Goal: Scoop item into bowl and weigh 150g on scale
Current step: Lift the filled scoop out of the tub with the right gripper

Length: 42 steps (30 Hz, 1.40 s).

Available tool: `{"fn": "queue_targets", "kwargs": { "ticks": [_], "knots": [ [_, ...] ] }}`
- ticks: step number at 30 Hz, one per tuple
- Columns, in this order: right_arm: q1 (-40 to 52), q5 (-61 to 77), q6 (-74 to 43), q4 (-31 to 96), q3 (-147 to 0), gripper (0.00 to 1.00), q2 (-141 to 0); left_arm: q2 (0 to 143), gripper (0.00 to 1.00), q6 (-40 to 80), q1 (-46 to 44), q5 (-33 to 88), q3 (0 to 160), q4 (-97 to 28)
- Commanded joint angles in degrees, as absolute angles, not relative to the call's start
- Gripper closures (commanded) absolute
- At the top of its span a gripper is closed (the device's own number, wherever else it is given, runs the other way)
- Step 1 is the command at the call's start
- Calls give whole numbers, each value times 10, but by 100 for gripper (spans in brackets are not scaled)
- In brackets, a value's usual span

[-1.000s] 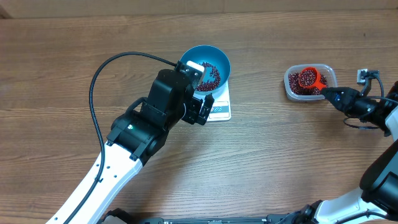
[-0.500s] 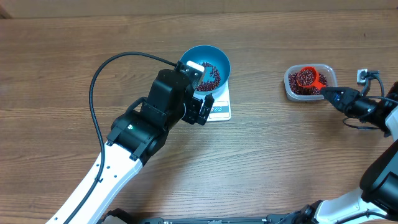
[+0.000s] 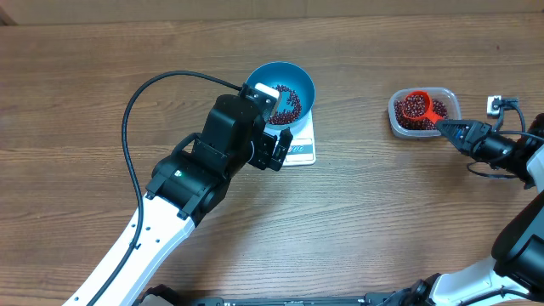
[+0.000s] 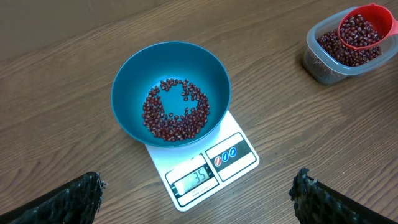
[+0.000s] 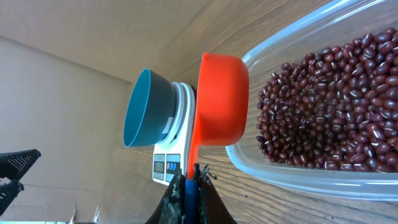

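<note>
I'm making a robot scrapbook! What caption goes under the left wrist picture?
Blue bowl of beans sits on the white scale; a full red scoop hangs over the tub.

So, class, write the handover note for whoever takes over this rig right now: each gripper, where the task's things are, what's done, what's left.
Left gripper: jaws open, empty, above the bowl, which sits on the scale.
Right gripper: jaws shut on the handle of the orange scoop, which is full of beans and over the clear tub.
Done: a thin layer of beans in the bowl; display shows 35.
Left: tip this scoopful into the bowl, then repeat until the display reads 150.
</note>
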<state>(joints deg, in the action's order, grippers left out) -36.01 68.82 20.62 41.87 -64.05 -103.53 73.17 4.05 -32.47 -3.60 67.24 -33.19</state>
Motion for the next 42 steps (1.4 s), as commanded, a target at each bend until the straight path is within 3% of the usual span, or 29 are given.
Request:
{"fn": "queue_targets", "kwargs": {
  "ticks": [1,23,42],
  "knots": [
    [-364,707,208,424,-637,96,-1036,735,0,34,-322,-29,687,-331],
    [-352,874,208,489,-637,96,-1036,735,0,34,-322,-29,687,-331],
    [-168,893,208,480,-637,96,-1036,735,0,34,-322,-29,687,-331]
  ]
}}
